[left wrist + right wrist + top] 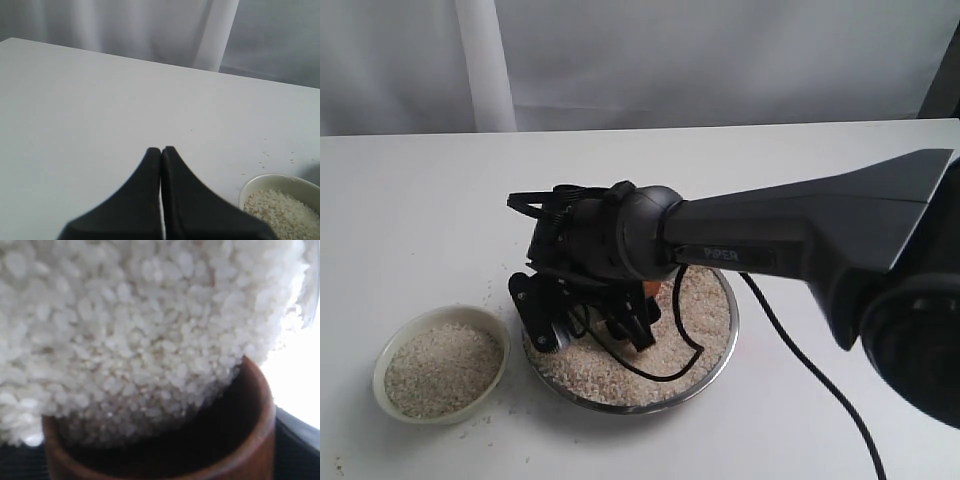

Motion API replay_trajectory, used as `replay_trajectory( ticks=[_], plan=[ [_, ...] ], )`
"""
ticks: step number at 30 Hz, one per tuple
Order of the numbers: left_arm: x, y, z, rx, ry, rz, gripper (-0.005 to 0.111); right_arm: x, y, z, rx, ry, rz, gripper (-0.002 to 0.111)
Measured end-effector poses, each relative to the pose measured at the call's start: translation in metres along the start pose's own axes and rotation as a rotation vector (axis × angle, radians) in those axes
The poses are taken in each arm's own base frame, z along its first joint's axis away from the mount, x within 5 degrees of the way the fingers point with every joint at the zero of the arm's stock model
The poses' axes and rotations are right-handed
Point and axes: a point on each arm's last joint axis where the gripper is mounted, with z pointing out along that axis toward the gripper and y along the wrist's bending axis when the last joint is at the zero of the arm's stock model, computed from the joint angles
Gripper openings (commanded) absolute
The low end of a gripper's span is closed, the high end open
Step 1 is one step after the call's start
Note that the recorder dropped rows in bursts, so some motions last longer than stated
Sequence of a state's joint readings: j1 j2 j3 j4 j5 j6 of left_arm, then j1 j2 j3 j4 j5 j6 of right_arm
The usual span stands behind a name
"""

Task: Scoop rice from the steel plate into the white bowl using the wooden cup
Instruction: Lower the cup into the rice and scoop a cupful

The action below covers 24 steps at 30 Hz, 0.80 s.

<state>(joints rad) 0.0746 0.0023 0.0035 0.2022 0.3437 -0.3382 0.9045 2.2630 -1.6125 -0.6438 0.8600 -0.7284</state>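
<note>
The left gripper (pixel 161 151) has its two black fingers pressed together with nothing between them, above bare white table (pixel 420 200). Just beyond it, the white bowl (pixel 388 352) sits on the near left part of the table, well away from the far edge. It is nearly full of rice, and a few loose grains (pixel 265 156) lie scattered around it.

Just right of the bowl and not touching it is the steel plate (pixel 732 322), near the middle of the table's near side. A broad layer of rice (pixel 705 300) covers its bottom.

The right arm reaches in from the right edge, and the right gripper (pixel 620 312) hangs low over the left half of the plate. Its fingers are closed around the wooden cup (pixel 260 410), which shows from outside only as a sliver of orange-brown. The cup is tipped with its mouth against the heaped rice in the plate. A black cable (pixel 800 350) trails off the arm across the table's right side.
</note>
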Motion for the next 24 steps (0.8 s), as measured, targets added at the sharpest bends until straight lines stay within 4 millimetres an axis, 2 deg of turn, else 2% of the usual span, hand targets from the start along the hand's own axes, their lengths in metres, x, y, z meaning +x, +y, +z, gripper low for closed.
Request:
replay_trajectory(
  ticks=[7, 15, 24],
  plan=[
    [0.000, 0.000, 0.000, 0.000, 0.000, 0.000, 0.000, -0.002, 0.000, -0.004, -0.014, -0.040, 0.035, 0.000],
    [0.000, 0.000, 0.000, 0.000, 0.000, 0.000, 0.000, -0.004, -0.005, -0.022, -0.010, -0.148, 0.131, 0.000],
    [0.000, 0.000, 0.000, 0.000, 0.000, 0.000, 0.000, -0.001, -0.005, -0.020, -0.058, -0.190, 0.200, 0.000]
  ],
)
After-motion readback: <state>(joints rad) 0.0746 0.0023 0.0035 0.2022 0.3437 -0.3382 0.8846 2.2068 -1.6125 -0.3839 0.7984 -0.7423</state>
